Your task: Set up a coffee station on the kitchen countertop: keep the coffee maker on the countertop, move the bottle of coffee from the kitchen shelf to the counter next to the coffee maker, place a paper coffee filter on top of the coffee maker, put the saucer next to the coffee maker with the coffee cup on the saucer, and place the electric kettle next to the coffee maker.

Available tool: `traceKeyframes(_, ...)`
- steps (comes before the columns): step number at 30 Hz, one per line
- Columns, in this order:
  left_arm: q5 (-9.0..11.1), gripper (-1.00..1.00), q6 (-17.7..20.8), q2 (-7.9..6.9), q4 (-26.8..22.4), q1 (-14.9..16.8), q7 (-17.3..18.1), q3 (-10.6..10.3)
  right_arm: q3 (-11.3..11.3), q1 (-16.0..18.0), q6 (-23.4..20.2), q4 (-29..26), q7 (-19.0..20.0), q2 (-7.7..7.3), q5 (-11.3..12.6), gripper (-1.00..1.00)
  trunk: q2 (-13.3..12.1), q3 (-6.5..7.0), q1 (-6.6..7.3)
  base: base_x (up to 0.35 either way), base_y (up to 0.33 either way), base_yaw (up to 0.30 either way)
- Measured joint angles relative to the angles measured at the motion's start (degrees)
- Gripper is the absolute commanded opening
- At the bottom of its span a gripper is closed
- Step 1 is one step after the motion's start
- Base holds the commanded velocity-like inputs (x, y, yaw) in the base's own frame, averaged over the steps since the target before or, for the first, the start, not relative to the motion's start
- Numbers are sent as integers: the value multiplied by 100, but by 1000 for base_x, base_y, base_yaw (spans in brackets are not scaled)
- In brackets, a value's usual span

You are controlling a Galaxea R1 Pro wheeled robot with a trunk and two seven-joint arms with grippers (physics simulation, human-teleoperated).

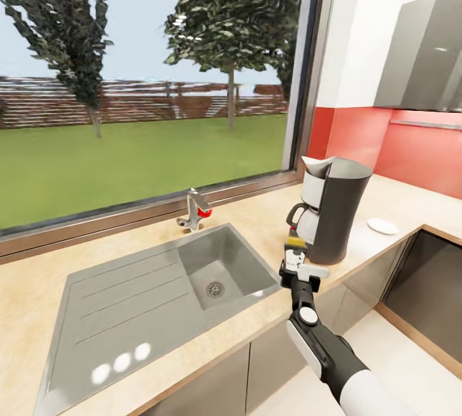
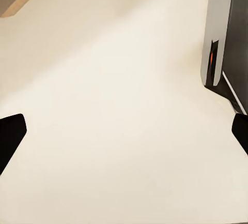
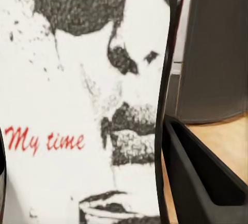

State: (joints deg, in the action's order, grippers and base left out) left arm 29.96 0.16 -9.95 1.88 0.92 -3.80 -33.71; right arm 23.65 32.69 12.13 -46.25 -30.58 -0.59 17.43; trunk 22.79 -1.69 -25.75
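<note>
While the right tool point(image 1: 299, 266) reaches up from the lower edge of the head view on its white and black arm, its dark fingers point(image 3: 204, 180) are clenched on the small squat bottle of coffee point(image 1: 296, 252), a dark jar with a yellow-gold lid and a white label. Seen from the right wrist, that label point(image 3: 82, 105) is white paper with a speckled black print of a moustached face and the red script words "My time", and one black finger lies along the jar's side. The jar is held upright at the front of the long pale beige worktop point(image 1: 38, 288); whether its base touches the surface cannot be told. Just beside and behind it stands the tall dark grey matte coffee maker point(image 1: 337, 209), flat-topped and slightly tapered, with a pale carafe part and a black loop handle on the side facing the jar. Well apart from the jar, past the coffee maker towards the corner, the small round plain white saucer point(image 1: 383, 225) lies flat on the worktop, under the red backsplash point(image 1: 410, 147). On the other side a grey steel sink point(image 1: 160, 294) with a ribbed drainer is set into the worktop below a wide window point(image 1: 147, 70), with a chrome tap point(image 1: 194, 211) behind the basin. The left tool point(image 2: 124, 133) hangs over pale floor, its two black fingertips point(image 2: 10, 136) spread wide and released.
</note>
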Motion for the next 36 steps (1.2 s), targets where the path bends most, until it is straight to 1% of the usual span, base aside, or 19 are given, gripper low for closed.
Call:
traceKeyframes(8, -1, 100, 1, 0, 2, 1, 1, -7, -2, -1, 2, 60, 2, 3, -7, -100, 0, 0, 0, 0, 0, -211)
traceKeyframes(12, 0, 100, 6, 0, 1, 0, 0, -8, -2, 0, 15, 80, 0, 3, -8, -100, 0, 0, 0, 0, 0, -74)
traceKeyframes(15, 0, 100, 7, 0, 0, -1, 0, -9, -6, -2, 236, 291, 1, 3, 14, -100, 0, 0, 0, 0, 0, -9)
traceKeyframes(16, 1, 100, 7, 0, 0, -1, 0, -9, -3, -3, 548, 501, 5, 3, 20, -100, 0, -1, 0, 0, 0, -1)
traceKeyframes(20, -2, 100, 7, 0, 0, 0, 0, -9, 3, -1, 693, 571, 14, 3, -7, -100, 0, 0, 0, 0, 0, 0)
traceKeyframes(31, -9, 100, 26, 0, 1, 0, 2, -11, 11, -2, 717, 575, 23, 7, -11, -100, 1, 0, 1, 79, 0, 0)
traceKeyframes(36, -9, 100, 11, 8, -8, 0, 9, -16, 2, -1, 730, 587, 24, 4, -12, -100, 1, 0, 2, 229, 0, 0)
